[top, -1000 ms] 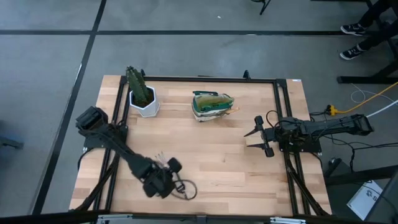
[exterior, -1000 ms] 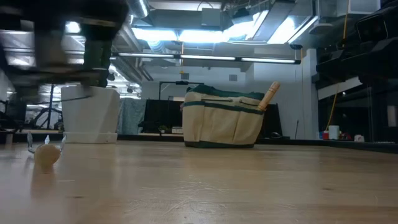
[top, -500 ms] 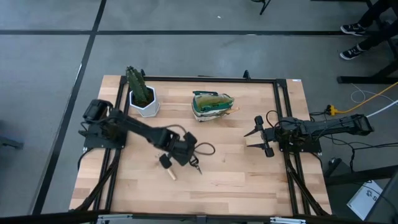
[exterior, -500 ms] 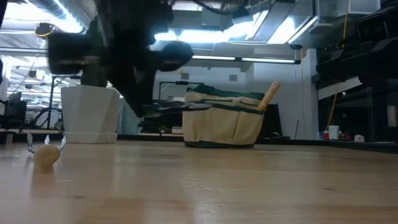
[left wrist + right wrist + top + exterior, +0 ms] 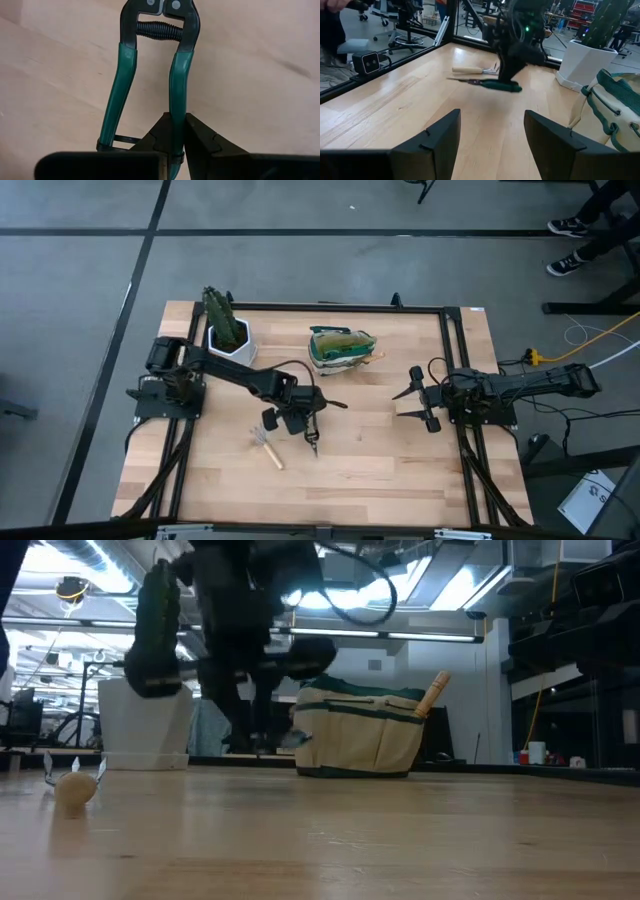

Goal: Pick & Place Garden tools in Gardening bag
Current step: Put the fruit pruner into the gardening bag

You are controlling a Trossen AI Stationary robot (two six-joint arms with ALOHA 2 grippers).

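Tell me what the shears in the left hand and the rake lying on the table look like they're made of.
The shears, pinched by one handle in the left hand, seem to be dark matte metal at the pivot, with a coiled spring and glossy green handle sleeves, probably plastic or rubber. The rake has a pale, unpainted wooden handle; its prongs look like thin metal, though they are small here.
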